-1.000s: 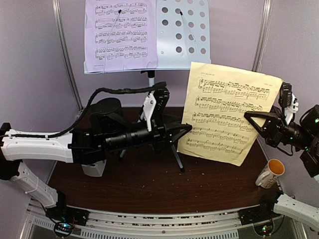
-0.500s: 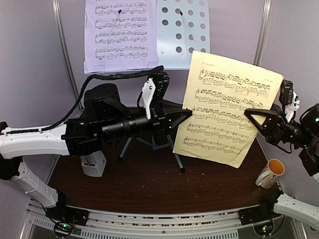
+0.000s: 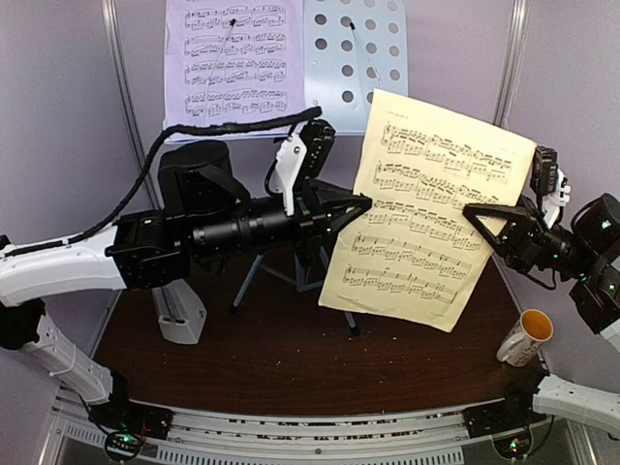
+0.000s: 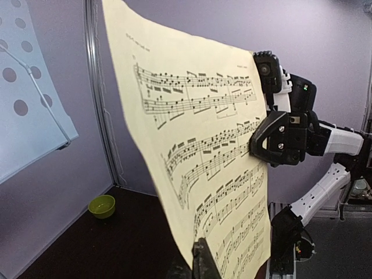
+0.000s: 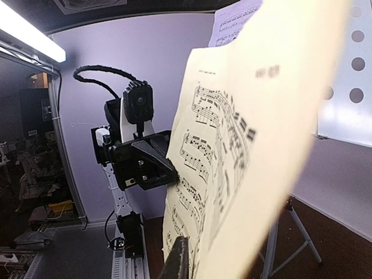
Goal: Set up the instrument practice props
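The yellow page (image 3: 417,213) is held up in the air over the table (image 3: 291,368), printed side toward the top camera and tilted so its top leans right. It hangs in front of the desk (image 3: 354,58), and its top left corner overlaps the desk's lower right part in the top view. The left gripper (image 3: 360,203) is clamped on the page's left edge about midway up, jaws together on the paper. The right gripper (image 3: 472,211) is at the right edge at much the same height, with a finger on either side of the sheet, and looks pinched on it

The lilac page (image 3: 232,68) lies flat on the left half of the desk under a thin wire arm. The right half is bare, its round holes showing. The tripod (image 3: 250,279) stands on the table below the desk, mostly hidden by the left arm and the yellow page. The metronome (image 3: 179,312) stands on the table at the left, under the left arm

A mug (image 3: 525,336) sits near the table's right edge, beneath the right arm. The left wrist view shows a green bowl (image 4: 102,206) on the table close to the wall
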`<state>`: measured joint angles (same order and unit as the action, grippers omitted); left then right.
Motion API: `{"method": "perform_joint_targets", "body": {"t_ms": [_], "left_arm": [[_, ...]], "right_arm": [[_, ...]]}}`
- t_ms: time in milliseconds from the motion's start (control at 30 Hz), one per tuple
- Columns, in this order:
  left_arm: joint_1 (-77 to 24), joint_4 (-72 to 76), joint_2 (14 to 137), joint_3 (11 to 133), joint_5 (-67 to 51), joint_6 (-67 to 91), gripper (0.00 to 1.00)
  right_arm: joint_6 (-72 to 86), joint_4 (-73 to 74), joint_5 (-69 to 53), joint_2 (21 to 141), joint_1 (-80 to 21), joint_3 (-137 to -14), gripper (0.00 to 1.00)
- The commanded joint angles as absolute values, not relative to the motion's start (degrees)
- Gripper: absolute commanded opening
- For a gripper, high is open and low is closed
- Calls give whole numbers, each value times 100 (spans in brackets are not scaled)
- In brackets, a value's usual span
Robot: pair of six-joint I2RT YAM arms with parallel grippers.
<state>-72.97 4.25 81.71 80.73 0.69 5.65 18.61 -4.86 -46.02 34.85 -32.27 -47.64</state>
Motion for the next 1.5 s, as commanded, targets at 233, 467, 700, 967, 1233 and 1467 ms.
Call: {"method": "perform_joint_targets", "body": {"t_ms": [233, 467, 700, 967, 1233, 1467], "left_arm": [[-7321, -75, 7890, 8685, 570, 443, 0], [-7279, -423, 7605, 9153, 907, 184, 0], [-6859, -991, 7506, 10000, 818, 438, 0], [-6367, -1123, 7360, 10470, 771, 1088, 0], [-6128, -1285, 7246, 10764, 1277, 1516, 0], [-6126, -1451, 7169, 10833, 1652, 1519, 0]], "right_arm": [[2002, -1122, -3710, 3680, -3314, -4701, 48], [1774, -1214, -2525, 3574, -3314, -4032, 77], [1801, -1887, -1905, 4329, -3318, -3326, 78], [1707, -2734, -1396, 5997, -3814, -3382, 80], [1500, -3491, -1071, 7743, -4372, -3917, 80], [1443, -4064, -1777, 8701, -4454, -4369, 80]]}}
